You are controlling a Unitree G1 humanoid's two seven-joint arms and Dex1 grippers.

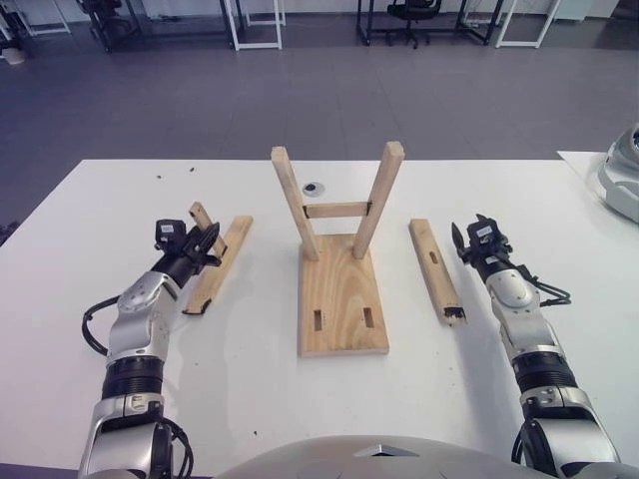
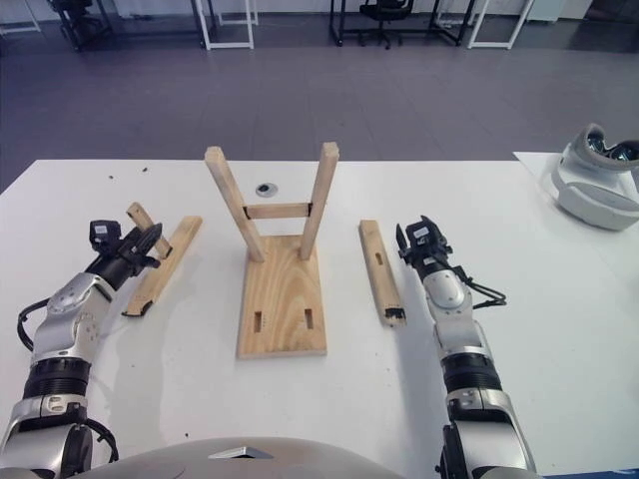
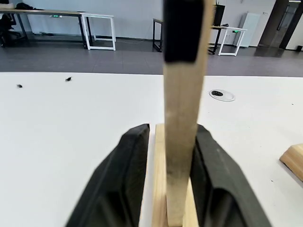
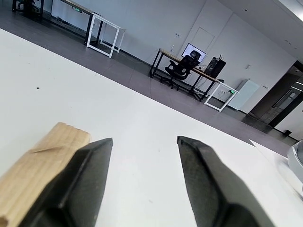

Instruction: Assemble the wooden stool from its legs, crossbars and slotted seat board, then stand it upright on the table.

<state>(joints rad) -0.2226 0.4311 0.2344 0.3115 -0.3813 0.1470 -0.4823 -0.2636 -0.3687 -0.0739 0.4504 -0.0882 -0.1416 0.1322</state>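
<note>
- The left gripper (image 1: 210, 239) is clamped on a short, thin, light wooden crossbar (image 1: 202, 217). It is at 9 o'clock from the seat board.
- Just beside it, a long, flat, light wooden leg (image 1: 221, 261) lies on the smooth white table (image 1: 100, 200).
- In the middle, the flat wooden seat board (image 1: 342, 299) lies with its wavy grain showing.
- Two square wooden legs (image 1: 378, 200) stand up at its 12 o'clock end, joined by a small bar (image 1: 336, 210).
- Two little slots (image 1: 318, 319) at its 6 o'clock end are bare.
- At 3 o'clock lies another long wooden leg (image 1: 436, 267) with small holes in it.
- The right gripper (image 1: 469, 230) sits just beside that leg, jaws partly open, holding nothing.
- I think the stool is half built. The crossbar already stands in a hole in one of the lying legs.
</note>
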